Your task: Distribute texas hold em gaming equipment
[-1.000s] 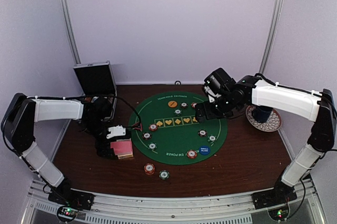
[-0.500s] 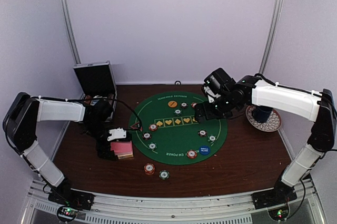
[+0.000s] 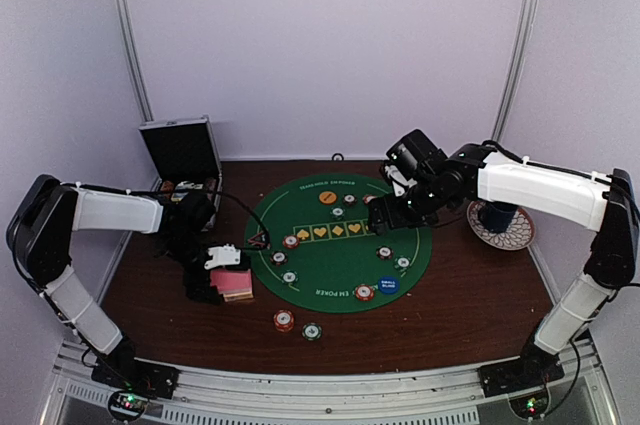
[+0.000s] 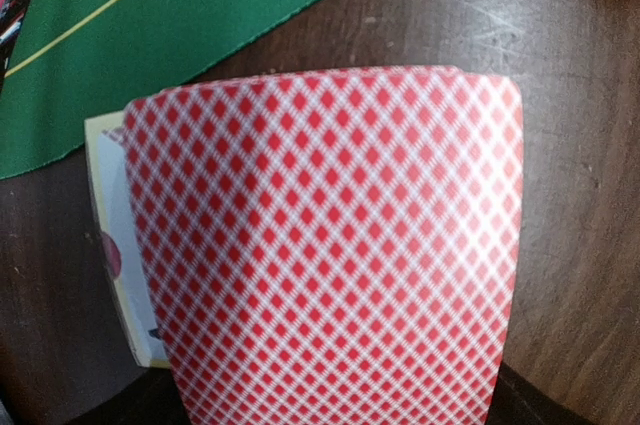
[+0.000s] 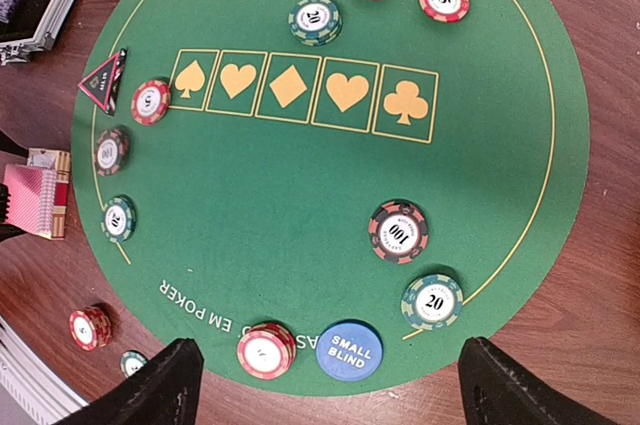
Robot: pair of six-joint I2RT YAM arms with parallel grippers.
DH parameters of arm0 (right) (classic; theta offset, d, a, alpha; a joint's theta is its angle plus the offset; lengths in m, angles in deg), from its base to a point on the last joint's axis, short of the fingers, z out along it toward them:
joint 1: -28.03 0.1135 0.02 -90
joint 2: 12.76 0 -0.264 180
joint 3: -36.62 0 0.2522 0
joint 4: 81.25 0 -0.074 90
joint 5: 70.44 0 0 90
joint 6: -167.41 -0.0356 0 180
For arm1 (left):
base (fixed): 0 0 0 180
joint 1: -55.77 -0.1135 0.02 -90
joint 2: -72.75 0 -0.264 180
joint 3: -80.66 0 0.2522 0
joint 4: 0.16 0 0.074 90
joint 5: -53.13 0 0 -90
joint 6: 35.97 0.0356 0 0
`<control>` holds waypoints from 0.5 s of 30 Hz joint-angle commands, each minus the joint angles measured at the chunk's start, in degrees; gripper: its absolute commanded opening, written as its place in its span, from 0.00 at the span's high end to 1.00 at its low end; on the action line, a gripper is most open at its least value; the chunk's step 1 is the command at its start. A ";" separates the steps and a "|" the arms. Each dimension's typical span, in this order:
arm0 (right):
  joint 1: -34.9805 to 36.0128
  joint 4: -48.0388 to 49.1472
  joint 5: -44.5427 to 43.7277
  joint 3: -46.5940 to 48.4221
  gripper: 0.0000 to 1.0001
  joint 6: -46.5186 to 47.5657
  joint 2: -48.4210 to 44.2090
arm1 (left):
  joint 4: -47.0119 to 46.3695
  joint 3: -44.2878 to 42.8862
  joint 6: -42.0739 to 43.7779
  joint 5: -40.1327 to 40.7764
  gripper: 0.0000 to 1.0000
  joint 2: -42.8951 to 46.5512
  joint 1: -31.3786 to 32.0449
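Left fingers (image 3: 205,285) are sinking onto the pink cards (image 3: 237,283) at lower left, grip unclear, so dealing is probably starting; right fingers (image 5: 170,385) are hanging open.

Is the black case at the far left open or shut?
Open. The black case has its silver-edged lid standing up, with the dark inner face turned toward the camera.

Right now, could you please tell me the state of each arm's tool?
Left tool: at the pink-backed card deck; open or gripping cannot be told.
Right tool: open, holding nothing, above the green mat.
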 commanded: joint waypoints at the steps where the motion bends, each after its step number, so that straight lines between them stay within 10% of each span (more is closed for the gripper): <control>1: 0.50 -0.25 0.69 1.48 0.08 -0.11 -1.25 | -2.22 -0.30 1.11 0.10 0.09 -1.09 0.21; 15: 1.37 0.60 2.15 1.60 0.14 -0.45 -0.63 | -3.29 0.59 1.02 0.41 0.34 -0.06 0.21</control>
